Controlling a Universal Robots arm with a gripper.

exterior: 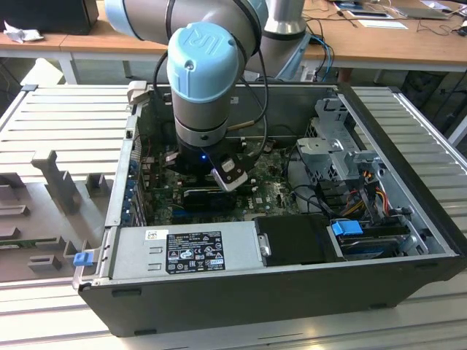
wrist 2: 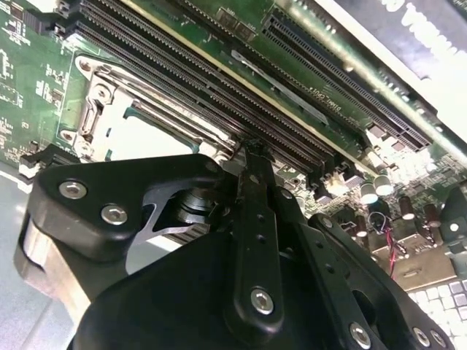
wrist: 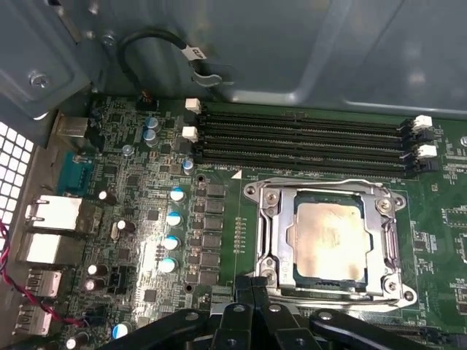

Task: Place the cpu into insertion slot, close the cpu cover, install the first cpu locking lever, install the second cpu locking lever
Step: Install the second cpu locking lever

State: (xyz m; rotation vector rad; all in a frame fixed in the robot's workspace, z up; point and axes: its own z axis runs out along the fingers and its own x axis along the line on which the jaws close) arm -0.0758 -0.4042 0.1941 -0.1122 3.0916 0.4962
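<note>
Open PC case [exterior: 408,240], PSU [exterior: 186,249], black RAM slots [wrist: 299,142].

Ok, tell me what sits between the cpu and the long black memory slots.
In the first wrist view, the cpu cover frame and a strip of green board lie between the cpu and the memory slots.

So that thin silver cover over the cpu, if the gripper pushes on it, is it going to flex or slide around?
The cpu cover looks like thin sheet metal framing a large window, so it may flex slightly under a push. It seems to lie flat around the cpu, with screws at the socket corners, so sliding looks unlikely. Its bare metal is probably slick for the gripper to press on.
</note>
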